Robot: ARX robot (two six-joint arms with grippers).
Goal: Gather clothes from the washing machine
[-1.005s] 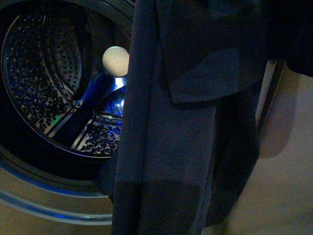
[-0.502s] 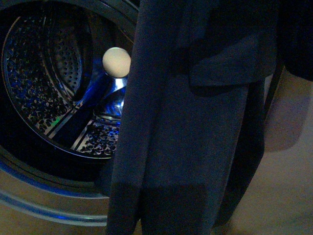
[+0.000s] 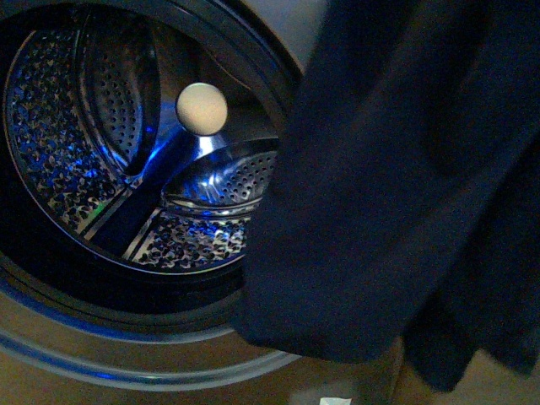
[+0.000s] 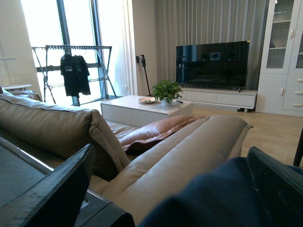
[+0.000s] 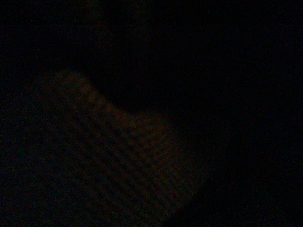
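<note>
L gripper point(image 4: 170, 156) level, jaws wide

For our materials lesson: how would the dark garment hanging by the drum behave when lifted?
Probably floppy: the clothes hang in drooping folds. Likely to trail and snag, since the hem dangles across the washing machine rim.

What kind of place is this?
Probably a home: the left wrist view shows a sofa, a television and a coffee table; the front view shows a washing machine.
</note>
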